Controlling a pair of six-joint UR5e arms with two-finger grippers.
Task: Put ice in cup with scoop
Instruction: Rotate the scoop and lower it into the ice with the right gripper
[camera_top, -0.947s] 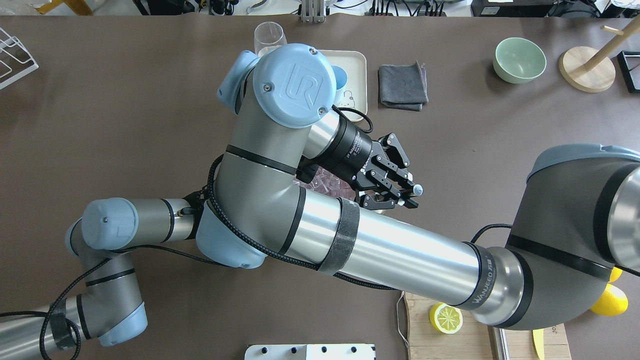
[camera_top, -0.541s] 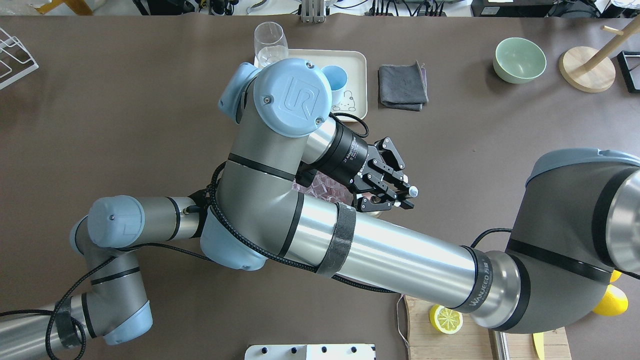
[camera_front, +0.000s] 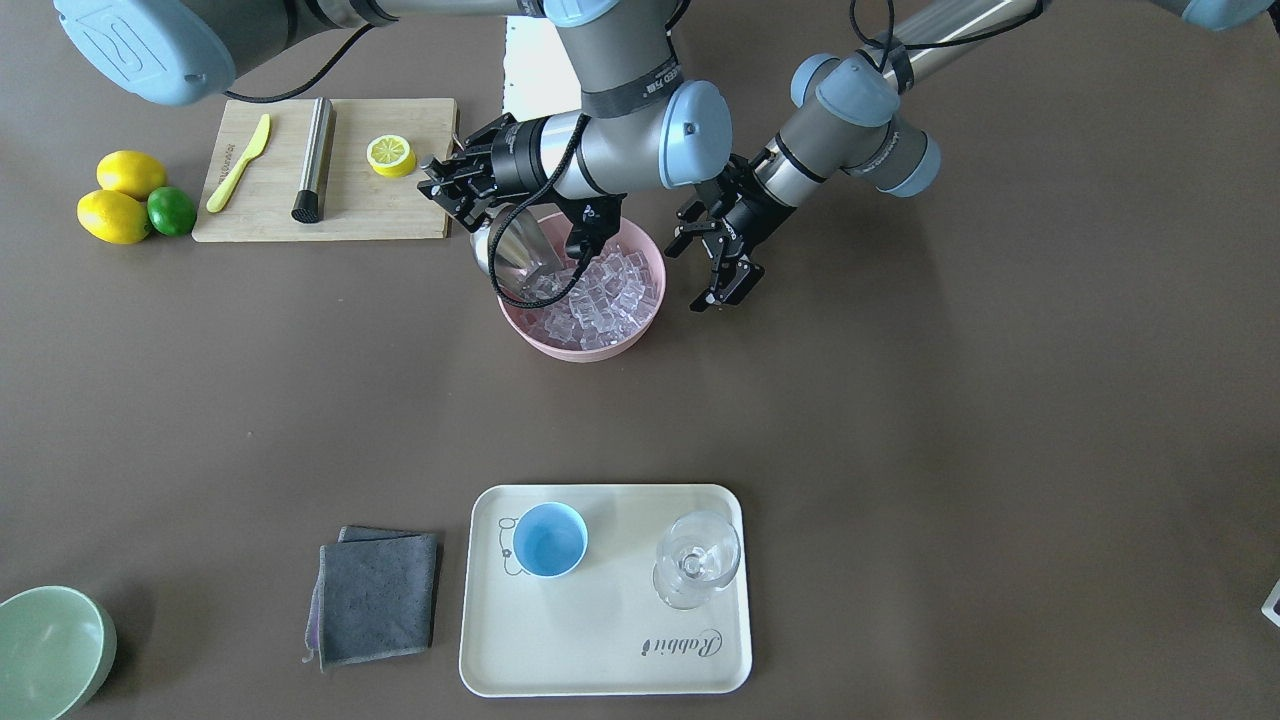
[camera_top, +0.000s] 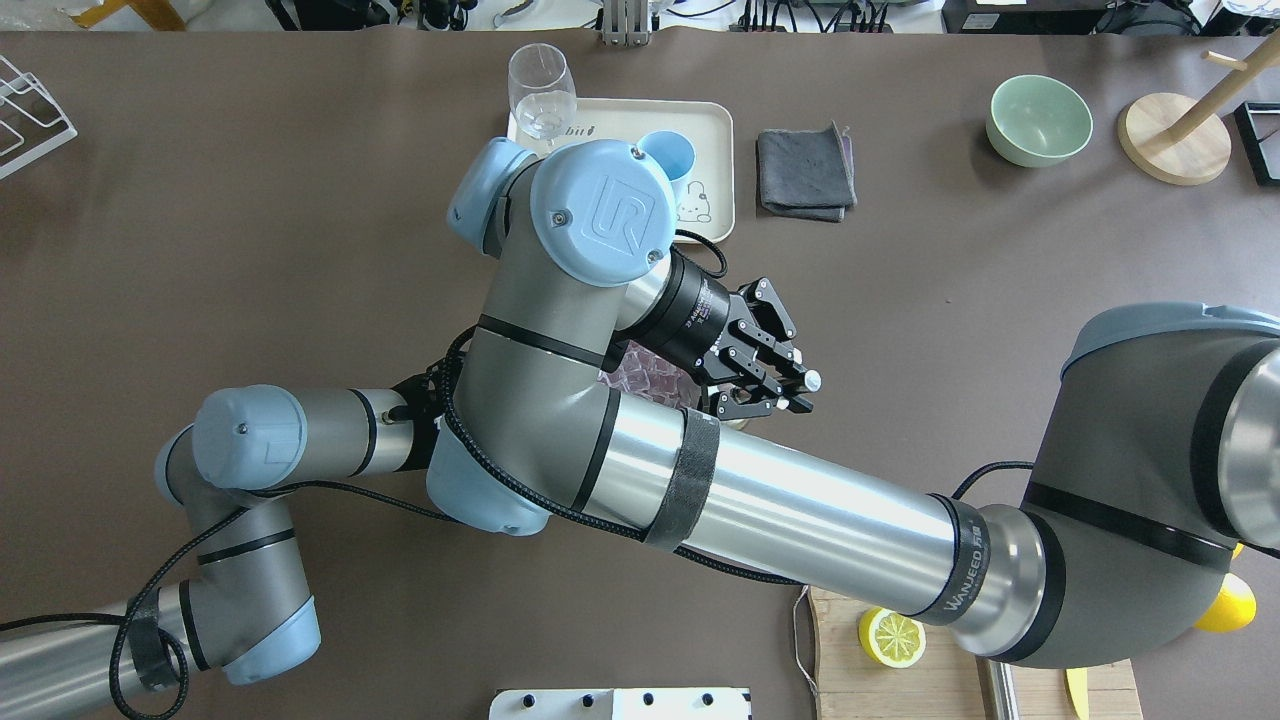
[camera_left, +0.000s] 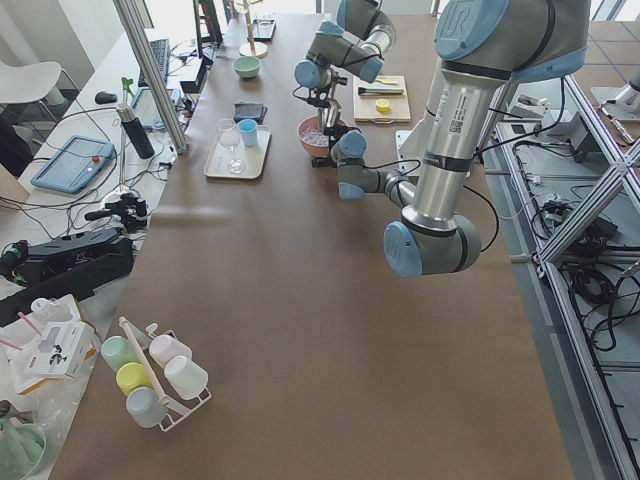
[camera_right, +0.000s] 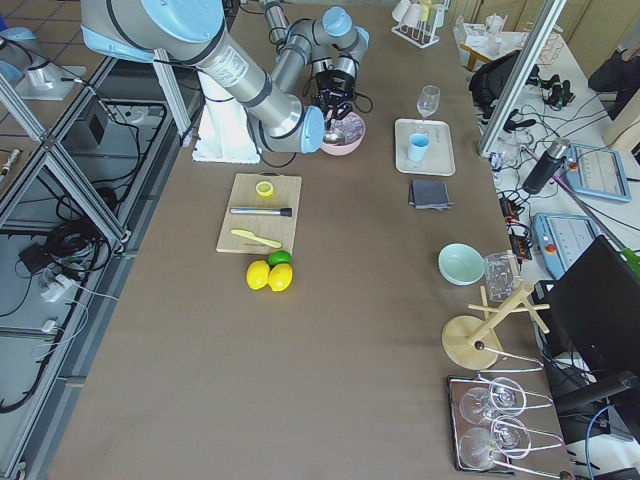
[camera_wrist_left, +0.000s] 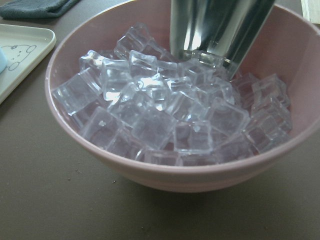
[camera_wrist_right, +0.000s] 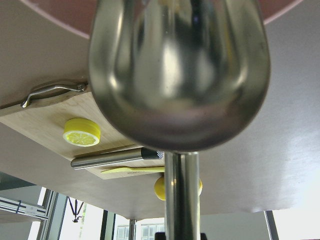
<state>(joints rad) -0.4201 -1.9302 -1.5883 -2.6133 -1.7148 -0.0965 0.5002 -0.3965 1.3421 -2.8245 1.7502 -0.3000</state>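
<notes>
Exterior front-facing view puts the right gripper (camera_front: 450, 190) just past the bowl (camera_front: 640, 335) on the side towards the board (camera_front: 380, 210), its fingers clamped on the thin handle of the scoop (camera_front: 515, 255). The scoop tilts down into the bowl, its open mouth pushed against the ice (camera_front: 605, 295) on that side. The left wrist view shows the steel trough standing steeply with its lip among the cubes at the far wall; whether any cube lies inside it cannot be told. Ice fills the pink bowl in a heap to about the rim. The left gripper (camera_front: 722, 285) hangs just beside the bowl on the opposite side, jaws apart, holding nothing and not touching it. The cup (camera_front: 549, 540) stands upright on the tray (camera_front: 610, 650), well apart from the bowl, empty, its inside plain blue. A glass (camera_front: 697, 560) stands beside it on the same tray. From overhead the handle's end shows between the right gripper's fingers, and the right arm hides most of the bowl
</notes>
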